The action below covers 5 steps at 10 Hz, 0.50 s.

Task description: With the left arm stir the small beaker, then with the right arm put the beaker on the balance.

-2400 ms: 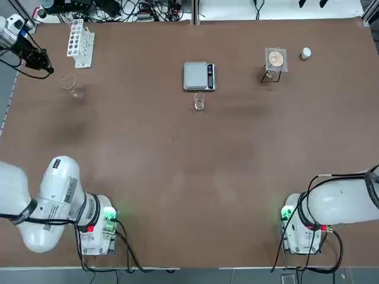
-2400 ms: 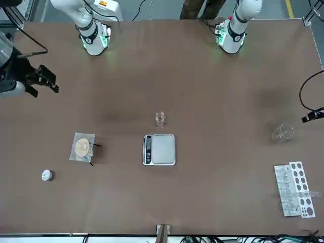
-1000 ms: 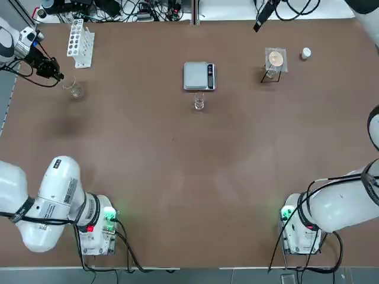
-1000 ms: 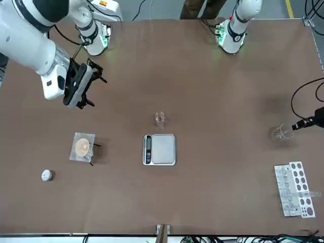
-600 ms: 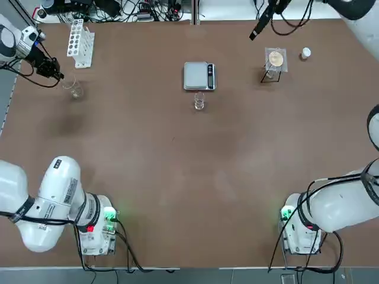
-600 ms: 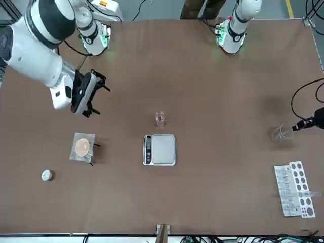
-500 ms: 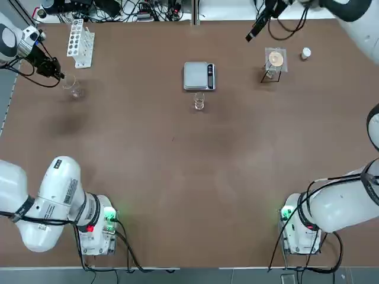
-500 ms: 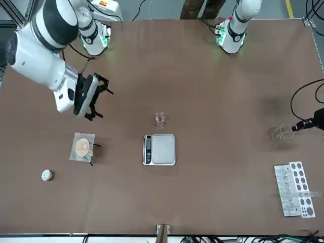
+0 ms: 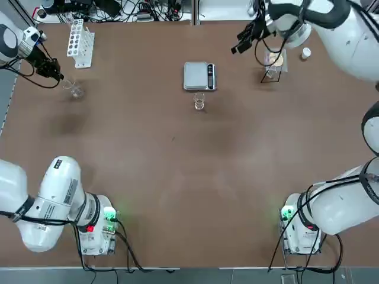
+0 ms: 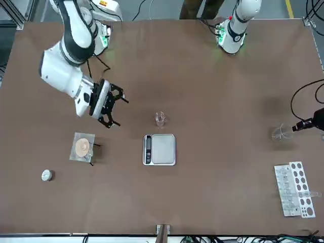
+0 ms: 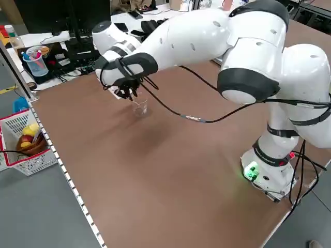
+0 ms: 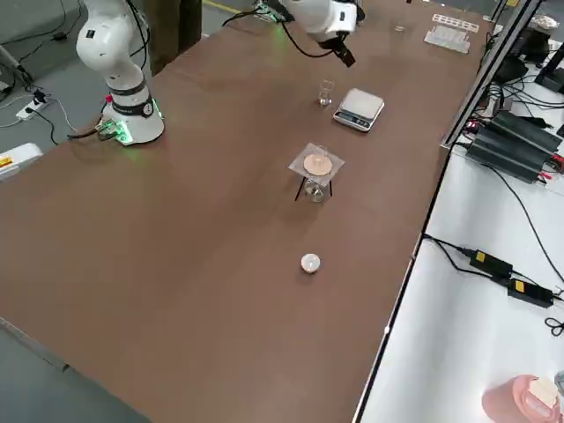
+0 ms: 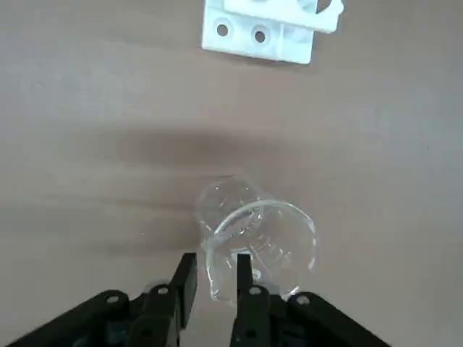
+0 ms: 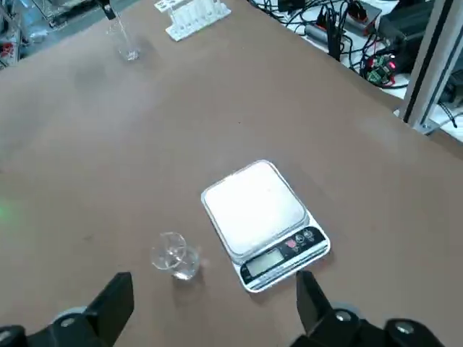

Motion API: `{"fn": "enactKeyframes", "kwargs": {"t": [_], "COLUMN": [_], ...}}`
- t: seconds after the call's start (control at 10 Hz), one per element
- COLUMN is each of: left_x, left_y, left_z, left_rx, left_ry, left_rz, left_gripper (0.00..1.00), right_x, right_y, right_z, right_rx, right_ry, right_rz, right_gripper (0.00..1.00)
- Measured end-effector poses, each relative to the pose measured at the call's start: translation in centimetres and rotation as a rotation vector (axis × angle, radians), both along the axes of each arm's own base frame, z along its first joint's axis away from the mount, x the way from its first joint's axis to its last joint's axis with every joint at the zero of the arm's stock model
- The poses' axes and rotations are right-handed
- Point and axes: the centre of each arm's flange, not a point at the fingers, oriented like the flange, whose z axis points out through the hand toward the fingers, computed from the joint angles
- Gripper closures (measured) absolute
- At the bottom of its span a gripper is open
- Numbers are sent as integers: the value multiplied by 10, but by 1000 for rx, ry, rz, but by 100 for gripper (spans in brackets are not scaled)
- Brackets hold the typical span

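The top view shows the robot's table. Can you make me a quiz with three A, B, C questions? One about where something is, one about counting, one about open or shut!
1. Where is the small beaker?
A. On the balance
B. On the table, just beside the balance
C. In a pincer

2. How many test-tube racks are there?
A. One
B. Two
C. Three

3. How is the right pincer?
A. Shut on the beaker
B. Shut and empty
C. Open and empty

Answers:
1. B: the beaker stands on bare tabletop next to the balance, whose plate is empty.
2. A: only one white rack shows, at a far corner.
3. C: its fingers stand wide apart with nothing between them.
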Motion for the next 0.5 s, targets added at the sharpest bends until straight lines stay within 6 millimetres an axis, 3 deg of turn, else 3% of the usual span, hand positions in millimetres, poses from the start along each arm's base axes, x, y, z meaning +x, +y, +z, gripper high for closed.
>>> {"fn": "enactKeyframes", "kwargs": {"t": [0.3, 0.5], "left_x": [5, 8], "left_y": [2, -7], "left_z": [17, 60], "left_rx": [31, 95], "left_ry": [-10, -4], "left_rz": [23, 23], "left_gripper": [69, 69], "right_x": [-15, -26], "right_y": [2, 2], "right_z": [-34, -58], "right_rx": [66, 122], "right_ry": [-74, -110], "right_rz": [34, 38], "right_gripper": [0, 0]}}
